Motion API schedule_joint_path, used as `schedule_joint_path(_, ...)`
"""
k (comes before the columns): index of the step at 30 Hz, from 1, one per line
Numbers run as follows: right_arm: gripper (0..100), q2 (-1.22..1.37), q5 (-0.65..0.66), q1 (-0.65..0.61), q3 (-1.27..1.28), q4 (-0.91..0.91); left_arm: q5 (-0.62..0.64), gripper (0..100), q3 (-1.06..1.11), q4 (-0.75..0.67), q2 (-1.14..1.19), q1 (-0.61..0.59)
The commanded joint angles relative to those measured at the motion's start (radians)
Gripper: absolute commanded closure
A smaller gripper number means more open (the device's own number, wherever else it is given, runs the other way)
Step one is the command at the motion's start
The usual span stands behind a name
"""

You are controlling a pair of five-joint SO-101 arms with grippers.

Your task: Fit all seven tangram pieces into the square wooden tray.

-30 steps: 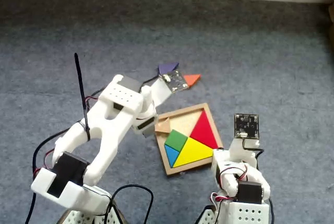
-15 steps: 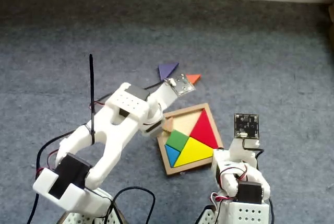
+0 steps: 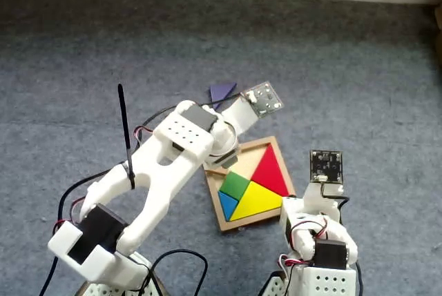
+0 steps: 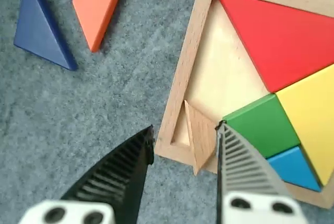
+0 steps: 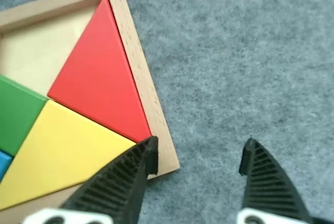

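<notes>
Left claw [image 4: 185, 128] was seen spread wide astride a plain wooden triangle [image 4: 201, 140] lying tilted across the tray [image 4: 180, 78] rim; right claw [image 5: 200, 143] was spread wide at the tray's corner

One overhead, two close-ups; shared tray [image 4: 188, 57]

No legible text, numbers or labels: square wooden tray [image 4: 182, 78] is plain, and specks on the black circuit board [image 3: 326, 165] at its 3 o'clock are too small to read.
</notes>
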Motion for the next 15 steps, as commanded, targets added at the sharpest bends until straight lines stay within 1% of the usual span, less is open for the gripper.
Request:
schedule_joint_path(1,74.6,-0.008,0.011,0.01,0.104,0.007,-0.015,79,-0.054,0.087,-0.048,-0.027)
schedule_joint_path(4,74.6,-0.008,0.011,0.01,0.104,0.007,-0.075,80,-0.05,0.147,-0.048,-0.068)
schedule_joint_path(6,74.6,-0.008,0.011,0.01,0.104,0.007,-0.08,82,-0.044,0.152,-0.048,-0.111)
schedule_joint_path(10,74.6,-0.008,0.011,0.01,0.104,0.007,-0.08,82,-0.042,0.152,-0.038,-0.197)
schedule_joint_path(13,74.6,-0.008,0.011,0.01,0.104,0.007,-0.081,82,-0.012,0.152,-0.036,-0.213)
schedule_joint_path(15,74.6,-0.008,0.011,0.01,0.104,0.007,-0.081,82,0.038,0.117,-0.036,-0.197)
